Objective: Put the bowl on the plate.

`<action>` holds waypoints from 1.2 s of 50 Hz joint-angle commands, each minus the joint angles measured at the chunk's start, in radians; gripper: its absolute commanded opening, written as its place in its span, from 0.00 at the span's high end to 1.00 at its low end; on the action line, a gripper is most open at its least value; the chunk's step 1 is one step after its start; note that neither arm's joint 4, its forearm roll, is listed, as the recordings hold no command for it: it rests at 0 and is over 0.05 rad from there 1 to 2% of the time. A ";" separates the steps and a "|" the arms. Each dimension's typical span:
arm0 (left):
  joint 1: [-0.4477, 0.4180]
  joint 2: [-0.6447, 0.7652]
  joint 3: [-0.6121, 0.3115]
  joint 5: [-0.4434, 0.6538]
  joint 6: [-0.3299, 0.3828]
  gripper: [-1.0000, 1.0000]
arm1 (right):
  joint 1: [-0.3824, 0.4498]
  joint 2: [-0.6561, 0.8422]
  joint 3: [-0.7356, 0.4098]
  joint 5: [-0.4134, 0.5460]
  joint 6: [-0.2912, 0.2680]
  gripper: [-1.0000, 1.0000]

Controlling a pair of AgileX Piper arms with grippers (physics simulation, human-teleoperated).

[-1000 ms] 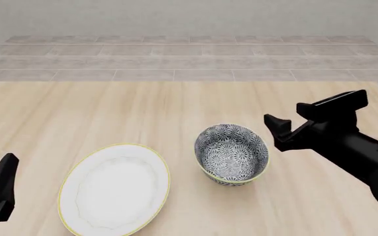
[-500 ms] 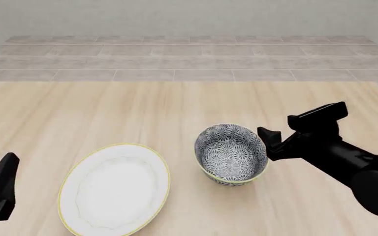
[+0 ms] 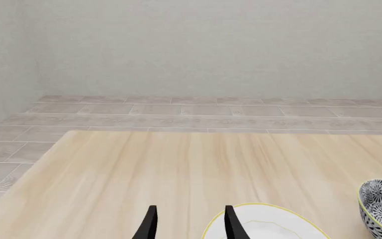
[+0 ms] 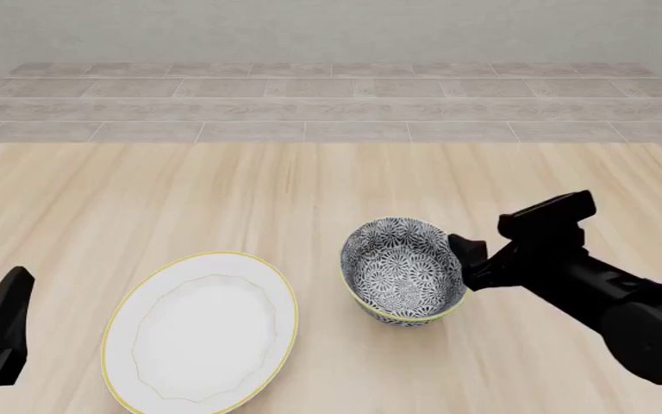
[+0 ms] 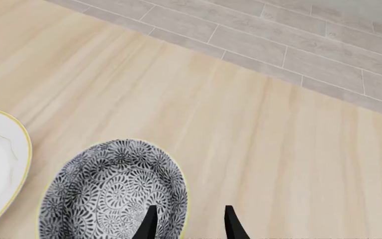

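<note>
The bowl [image 4: 405, 270] stands on the worktop [image 4: 251, 190] just beside the plate [image 4: 201, 331], not on it. The right tool [image 5: 187, 221] is open and holds nothing, with its fingers on both sides of the bowl's rim. It should go lower before closing, so the rim sits deep. The left tool [image 3: 187, 223] is open too and idle.

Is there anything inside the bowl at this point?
Nothing visible: the bowl shows only its own dark floral lining in the front and right wrist views. Its near inner wall is hidden behind the rim. The right gripper straddles its rim, one finger inside, one outside.
</note>
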State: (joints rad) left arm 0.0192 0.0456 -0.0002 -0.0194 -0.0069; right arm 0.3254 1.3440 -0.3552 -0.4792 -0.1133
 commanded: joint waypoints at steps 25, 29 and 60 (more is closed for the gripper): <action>-0.002 0.028 0.000 -0.028 0.000 0.00 | -0.014 0.135 -0.003 -0.087 -0.009 0.00; -0.002 0.033 0.000 -0.033 0.001 0.00 | -0.014 0.143 -0.005 -0.092 -0.010 0.00; -0.012 0.052 0.000 -0.053 0.006 0.00 | -0.007 0.263 -0.027 -0.146 0.013 0.00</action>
State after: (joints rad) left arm 0.0103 0.0921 -0.0002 -0.0666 -0.0026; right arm 0.3173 1.5747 -0.3792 -0.6080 -0.1056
